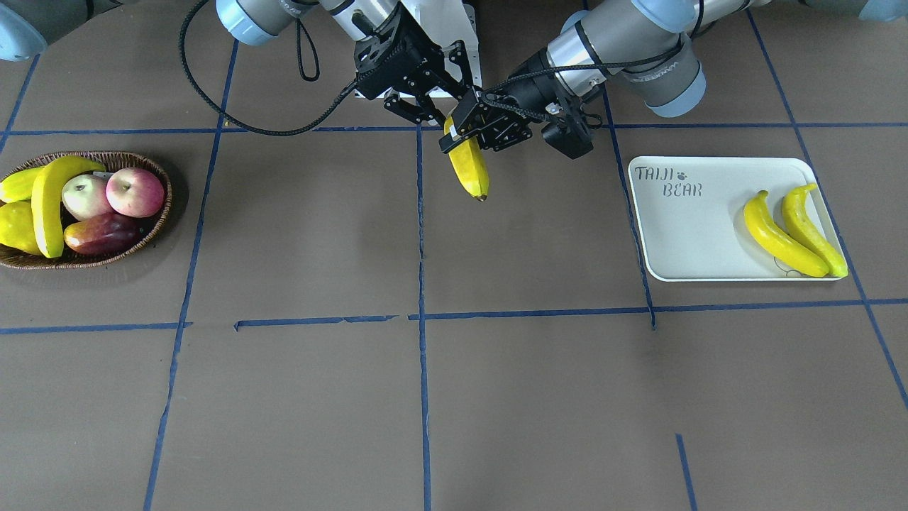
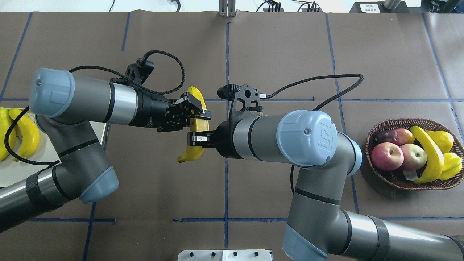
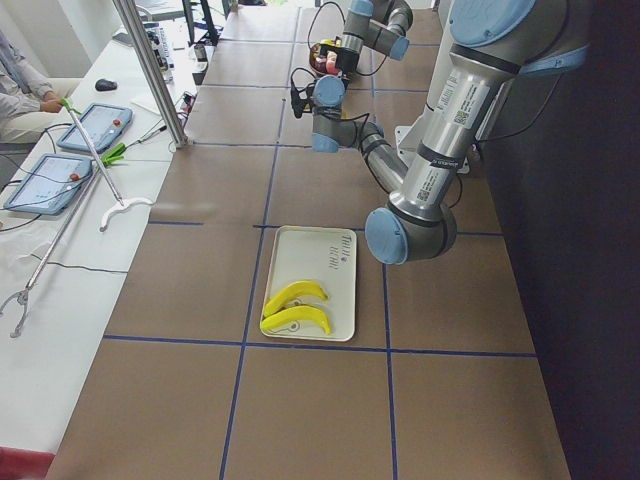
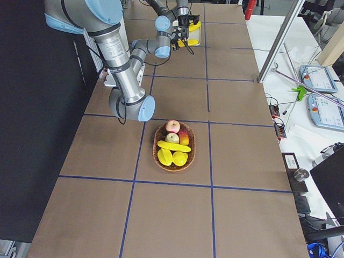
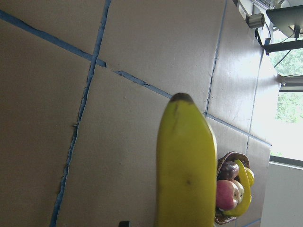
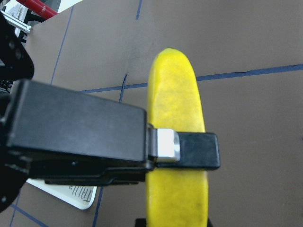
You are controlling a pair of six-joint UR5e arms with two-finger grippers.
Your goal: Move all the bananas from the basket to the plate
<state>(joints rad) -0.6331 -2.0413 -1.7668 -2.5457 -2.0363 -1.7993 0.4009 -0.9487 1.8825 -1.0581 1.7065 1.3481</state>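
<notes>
One banana (image 1: 469, 167) hangs in mid-air over the table's middle, between both grippers. My left gripper (image 1: 464, 135) is closing on its middle part, with a black pad (image 6: 199, 151) lying across it. Around the banana's end nearer the robot base, my right gripper (image 2: 195, 139) looks shut. A second banana (image 1: 46, 206) lies curved across the fruit in the wicker basket (image 1: 152, 231). Two bananas (image 1: 780, 241) (image 1: 812, 227) lie side by side on the "TAIJI BEAR" plate (image 1: 681, 234).
The basket also holds two apples (image 1: 135, 191), a dark red fruit (image 1: 103, 234) and lumpy yellow fruits (image 1: 18, 227). Blue tape lines cross the brown table. A white mount (image 2: 224, 255) sits at the robot's base. A person sits at a side table (image 3: 20, 95).
</notes>
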